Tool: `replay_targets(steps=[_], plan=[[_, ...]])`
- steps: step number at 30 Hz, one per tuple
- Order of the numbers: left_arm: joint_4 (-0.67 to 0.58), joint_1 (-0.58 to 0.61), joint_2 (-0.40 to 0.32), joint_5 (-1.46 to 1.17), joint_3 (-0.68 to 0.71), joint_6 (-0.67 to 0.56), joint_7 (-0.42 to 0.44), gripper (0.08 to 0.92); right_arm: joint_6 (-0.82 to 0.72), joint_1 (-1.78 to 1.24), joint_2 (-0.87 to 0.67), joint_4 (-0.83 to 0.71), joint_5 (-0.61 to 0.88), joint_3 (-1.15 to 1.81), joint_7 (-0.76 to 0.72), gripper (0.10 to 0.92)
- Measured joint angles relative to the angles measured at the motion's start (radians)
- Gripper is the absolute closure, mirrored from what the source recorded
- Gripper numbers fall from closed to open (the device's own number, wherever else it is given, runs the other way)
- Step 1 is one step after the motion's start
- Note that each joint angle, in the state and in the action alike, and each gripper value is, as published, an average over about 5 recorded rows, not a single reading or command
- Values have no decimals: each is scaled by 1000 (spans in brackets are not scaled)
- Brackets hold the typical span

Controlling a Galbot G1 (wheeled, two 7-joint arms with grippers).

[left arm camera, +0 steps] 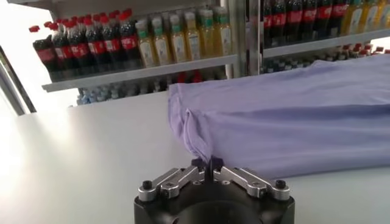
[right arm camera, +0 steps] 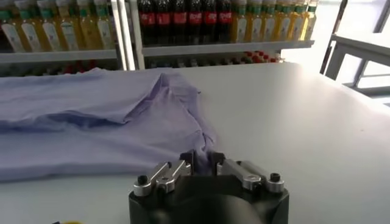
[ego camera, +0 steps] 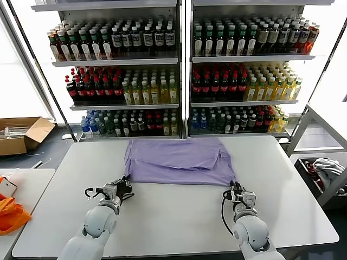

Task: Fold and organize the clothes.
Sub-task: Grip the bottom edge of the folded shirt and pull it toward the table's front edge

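Lavender T-shirt [ego camera: 179,161] lies partly folded on the white table [ego camera: 179,216], spread along the edge nearest the bottle shelves [ego camera: 179,70]. I see my left tool [ego camera: 126,188] clenched on the shirt's near left corner and my right tool [ego camera: 234,189] clenched on its near right corner. Both corners are bunched into the pinched fingers [left arm camera: 214,164], low at the table surface.
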Motion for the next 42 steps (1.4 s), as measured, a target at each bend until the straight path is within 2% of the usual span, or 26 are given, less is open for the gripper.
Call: replay_targets(steps=[2,11,19,33,42], plan=[[-6,7,-1,0,1,0,0,893,0,-6,-2,10,3,1,0,915],[-51,50,9,3,-9,0,-1,893,-9,-46,-5,89,13,16,15,916],[-184,133,39,2,-38,26,-13,893,-10,-113,-11,223,21,56,34,916],[-480,402,47,21,-106,-2,-38,901,16,-369,-14,423,-12,86,64,916],[-562,593,27,85,-113,-50,-38,901,33,-499,-31,468,-51,85,67,916]])
